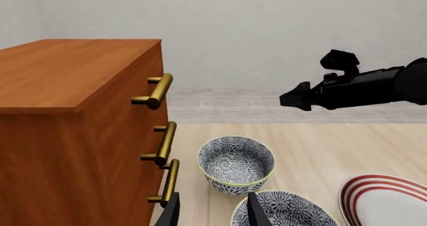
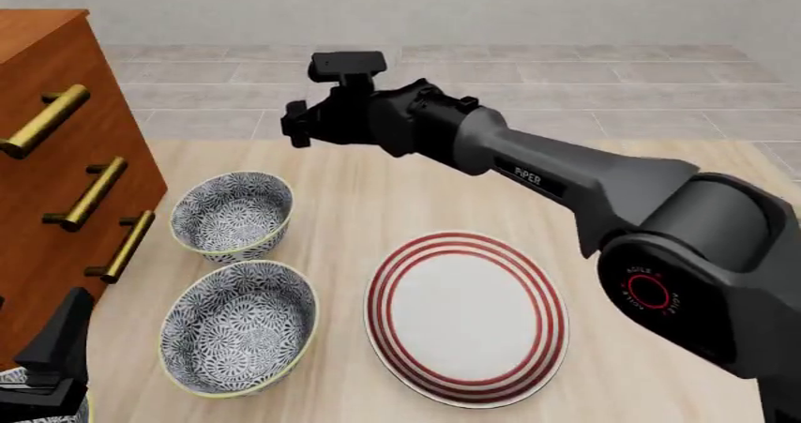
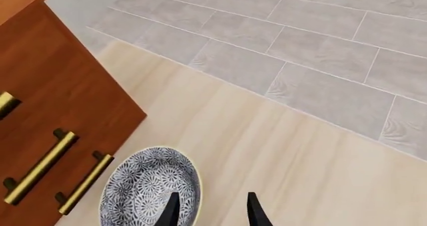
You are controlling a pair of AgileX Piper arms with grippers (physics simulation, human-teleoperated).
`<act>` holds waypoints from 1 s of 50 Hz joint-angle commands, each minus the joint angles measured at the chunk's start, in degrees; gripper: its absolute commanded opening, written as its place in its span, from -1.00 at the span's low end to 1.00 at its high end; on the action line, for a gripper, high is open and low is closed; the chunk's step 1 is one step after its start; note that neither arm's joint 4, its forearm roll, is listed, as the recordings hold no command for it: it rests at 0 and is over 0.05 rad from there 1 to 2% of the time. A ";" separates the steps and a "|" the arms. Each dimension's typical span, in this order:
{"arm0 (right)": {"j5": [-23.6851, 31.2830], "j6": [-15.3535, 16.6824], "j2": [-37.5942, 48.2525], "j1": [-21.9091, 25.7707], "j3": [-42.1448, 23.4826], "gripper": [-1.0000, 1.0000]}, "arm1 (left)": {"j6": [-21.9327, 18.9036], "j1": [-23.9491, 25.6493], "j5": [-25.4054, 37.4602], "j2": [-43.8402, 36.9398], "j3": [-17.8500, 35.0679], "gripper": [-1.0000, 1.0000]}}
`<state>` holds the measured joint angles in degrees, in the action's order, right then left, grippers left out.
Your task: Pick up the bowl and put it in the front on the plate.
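The bowl [image 2: 232,215] is the farther, narrower blue-and-white one, standing on the table beside the dresser; it also shows as the bowl [image 1: 235,163] and the bowl [image 3: 150,188]. The plate [image 2: 466,315], white with red rings, lies to the right of the bowls; its edge shows as the plate [image 1: 387,201]. My right gripper [image 2: 296,125] hangs open above and just behind the bowl. Its wrist view shows the right gripper [image 3: 212,213] with nothing between the fingers and one finger over the bowl's rim. My left gripper [image 1: 213,215] is open and low at the front left; the left gripper [image 2: 56,343] is only partly seen.
A slightly wider bowl [image 2: 238,327] of the same pattern stands in front of the task bowl, left of the plate. A wooden dresser [image 2: 51,160] with brass handles [image 2: 88,193] fills the left side, close to both bowls. The right arm [image 2: 564,174] spans the table above the plate.
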<state>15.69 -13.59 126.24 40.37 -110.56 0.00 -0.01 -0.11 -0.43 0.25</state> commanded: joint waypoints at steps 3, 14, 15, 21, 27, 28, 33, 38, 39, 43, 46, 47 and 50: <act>-0.54 -0.99 4.37 -0.05 -2.94 1.00 | -0.01 0.00 0.00 0.00 0.00 1.00; 0.97 -1.62 7.31 0.27 -5.94 1.00 | 0.00 0.00 0.00 0.00 0.00 1.00; 1.02 -1.78 7.46 0.32 -6.09 1.00 | 0.01 0.00 0.00 -0.01 0.00 1.00; 1.59 -2.36 9.11 0.67 -7.94 1.00 | 0.00 -0.01 0.00 0.00 0.00 1.00; 3.20 -2.81 11.14 0.47 -11.39 1.00 | -0.01 0.00 0.00 0.00 0.00 1.00; 3.34 -3.11 11.43 0.45 -11.73 1.00 | -0.01 0.01 0.00 -0.01 0.00 1.00; 3.68 -3.64 12.66 1.17 -12.12 1.00 | 0.01 0.01 0.00 0.00 0.00 1.00; 3.99 -3.40 13.68 1.05 -13.43 1.00 | 0.00 0.00 0.00 0.00 0.00 1.00; 4.00 -3.45 13.85 1.10 -13.61 1.00 | 0.01 0.00 0.00 -0.01 0.00 1.00; 4.04 -3.49 14.55 1.30 -14.43 1.00 | 0.00 0.01 0.00 0.00 0.00 1.00; 3.48 -3.74 14.58 1.81 -13.52 1.00 | 0.00 0.00 0.00 0.00 0.00 1.00; 3.14 -3.70 14.43 2.12 -12.81 1.00 | 0.00 0.00 0.00 0.00 0.00 1.00; 2.74 -3.98 14.75 2.41 -12.43 1.00 | 0.00 0.01 0.00 0.00 0.00 1.00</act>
<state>18.98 -17.04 139.77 41.88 -123.12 0.00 -0.01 -0.11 -0.43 0.25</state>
